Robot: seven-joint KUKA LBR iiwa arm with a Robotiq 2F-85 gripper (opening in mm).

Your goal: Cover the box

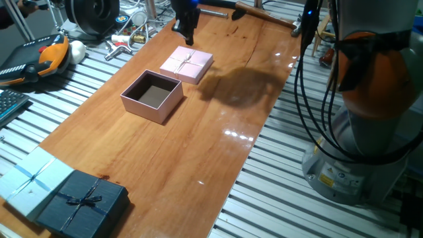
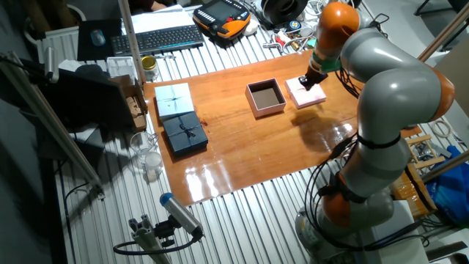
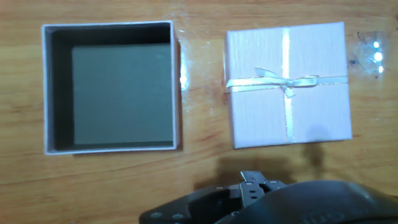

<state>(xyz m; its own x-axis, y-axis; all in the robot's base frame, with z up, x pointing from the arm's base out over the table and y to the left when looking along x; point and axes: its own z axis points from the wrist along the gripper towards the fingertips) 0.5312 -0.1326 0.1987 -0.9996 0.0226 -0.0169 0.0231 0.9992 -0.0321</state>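
The open pale-pink box (image 1: pixel 152 96) with a dark inside sits on the wooden table; it also shows in the other fixed view (image 2: pixel 266 98) and at the left of the hand view (image 3: pixel 111 87). Its pink lid (image 1: pixel 187 64) with a pale ribbon bow lies flat just beside it, apart from it, and shows in the other fixed view (image 2: pixel 305 92) and the hand view (image 3: pixel 287 84). My gripper (image 1: pixel 188 36) hovers above the lid's far side, holding nothing. Its fingertips are shut.
A dark navy box with a bow (image 1: pixel 84 203) and a light blue ribboned box (image 1: pixel 33 181) sit at the table's near-left corner. Tools, a teach pendant (image 1: pixel 43 56) and a keyboard (image 2: pixel 157 38) lie beyond the table edge. Cables (image 1: pixel 310 86) hang by the robot base.
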